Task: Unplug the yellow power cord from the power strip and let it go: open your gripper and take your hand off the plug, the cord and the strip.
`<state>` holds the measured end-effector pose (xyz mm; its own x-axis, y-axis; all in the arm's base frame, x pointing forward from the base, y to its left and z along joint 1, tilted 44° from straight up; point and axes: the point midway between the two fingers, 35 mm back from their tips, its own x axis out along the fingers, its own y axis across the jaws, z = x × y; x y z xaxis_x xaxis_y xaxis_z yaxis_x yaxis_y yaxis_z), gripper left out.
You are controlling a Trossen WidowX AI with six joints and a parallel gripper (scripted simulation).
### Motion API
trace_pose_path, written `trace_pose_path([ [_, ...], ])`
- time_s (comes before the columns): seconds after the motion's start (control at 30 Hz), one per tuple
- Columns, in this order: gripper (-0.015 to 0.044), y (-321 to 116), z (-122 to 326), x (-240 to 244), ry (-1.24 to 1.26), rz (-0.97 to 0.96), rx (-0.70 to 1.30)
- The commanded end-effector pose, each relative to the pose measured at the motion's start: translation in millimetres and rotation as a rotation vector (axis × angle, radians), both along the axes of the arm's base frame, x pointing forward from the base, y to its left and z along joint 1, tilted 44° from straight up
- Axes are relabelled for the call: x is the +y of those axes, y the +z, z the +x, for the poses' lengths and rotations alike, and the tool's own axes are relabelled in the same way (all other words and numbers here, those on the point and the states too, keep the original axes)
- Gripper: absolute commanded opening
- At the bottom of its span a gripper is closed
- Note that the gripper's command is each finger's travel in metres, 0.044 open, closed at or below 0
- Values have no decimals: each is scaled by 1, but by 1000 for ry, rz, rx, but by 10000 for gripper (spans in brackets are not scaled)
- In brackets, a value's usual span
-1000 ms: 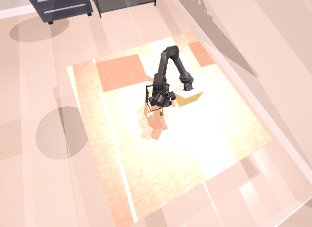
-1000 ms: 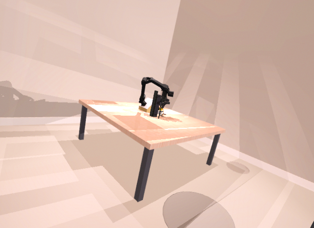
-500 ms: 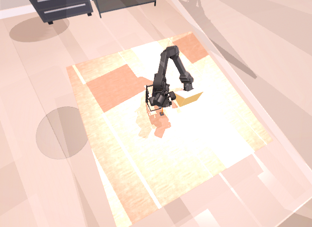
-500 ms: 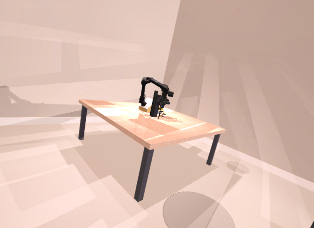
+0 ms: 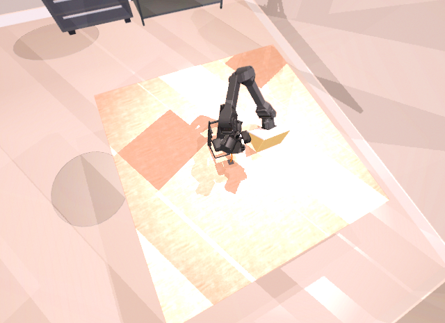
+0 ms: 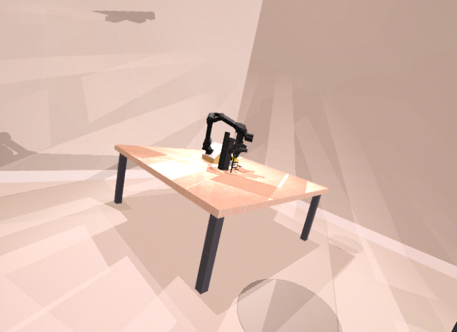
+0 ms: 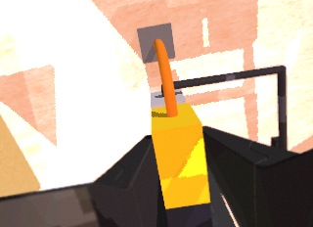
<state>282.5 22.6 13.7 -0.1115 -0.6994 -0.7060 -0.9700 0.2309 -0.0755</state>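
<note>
Tool (image 7: 181, 188) is pinching the yellow plug (image 7: 180, 156); both dark fingers are pressing against the plug's side faces in the wrist view, one on each side, with the plug body filling the gap between them.

Orange cord (image 7: 165, 77) is rising out of the plug's far end and arching over to a small grey square pad (image 7: 156, 40) lying flat on the counter (image 7: 88, 90) beyond the plug. A sliver of grey is showing just past the plug's far end, at the root of the cord; cannot tell what it belongs to.

A thin black rod frame (image 7: 254, 77) is running just beyond the plug and off to one side of it, turning a corner and dropping behind one finger.

In the top view, the arm (image 5: 247, 93) is folding over so that the tool end is hanging low over the counter, close beside the arm's own base. The plug shows only as a tiny orange fleck (image 5: 231, 156) under the tool, too small to read. A tan box (image 5: 269, 141) is sitting on the counter on the other side of the tool from the plug, touching or nearly touching the base.

Power strip: cannot make it out in any view.

In the exterior view, the arm (image 6: 226, 123) is standing near the middle of the wooden, dark-legged counter (image 6: 235, 195).
</note>
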Motion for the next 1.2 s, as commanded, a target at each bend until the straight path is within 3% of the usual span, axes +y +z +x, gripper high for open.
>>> trace_pose_path([
  [0.0, 0, -11, 7, 17, 7, 31, -11],
  [0.93, 0, -37, 14, 54, 9, 32, -11],
  [1.17, 184, -32, 12, 39, 9, 29, -11],
])
